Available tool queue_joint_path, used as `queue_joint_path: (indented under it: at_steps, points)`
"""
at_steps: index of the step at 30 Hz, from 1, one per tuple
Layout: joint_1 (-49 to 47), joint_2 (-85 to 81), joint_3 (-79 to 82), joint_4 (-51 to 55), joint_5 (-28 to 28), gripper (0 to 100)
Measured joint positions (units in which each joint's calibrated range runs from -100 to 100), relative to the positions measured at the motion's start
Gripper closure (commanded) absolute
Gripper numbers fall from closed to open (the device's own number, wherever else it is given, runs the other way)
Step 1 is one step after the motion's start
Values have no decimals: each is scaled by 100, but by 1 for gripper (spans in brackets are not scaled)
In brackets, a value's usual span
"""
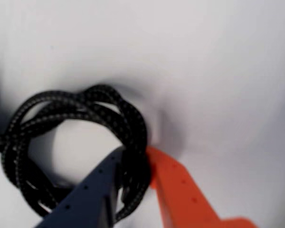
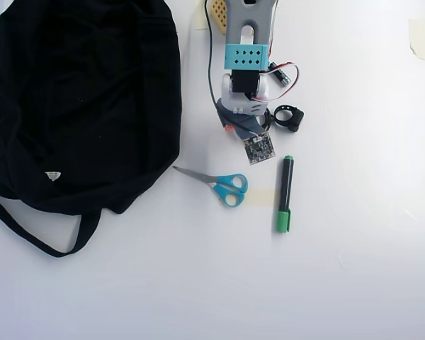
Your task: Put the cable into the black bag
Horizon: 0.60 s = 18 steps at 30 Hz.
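White table (image 2: 354, 283): bag (image 2: 85, 99), scissors (image 2: 223, 185), marker (image 2: 285, 193), cable (image 1: 80, 142)

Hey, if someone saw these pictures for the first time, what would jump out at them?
In the overhead view, the big black bag fills the upper left of the white table, with blue-handled scissors and a green marker beside it. In the wrist view, the gripper, one finger blue and one orange, straddles a strand of the coiled black cable.

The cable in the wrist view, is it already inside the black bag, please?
No, the coiled cable lies on the white table with the gripper straddling its strands.
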Motion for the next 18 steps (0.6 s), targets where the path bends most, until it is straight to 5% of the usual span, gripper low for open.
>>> queue_joint_path:
  at_steps: [18]
  points:
    - [-51,-589,24,455,0,98]
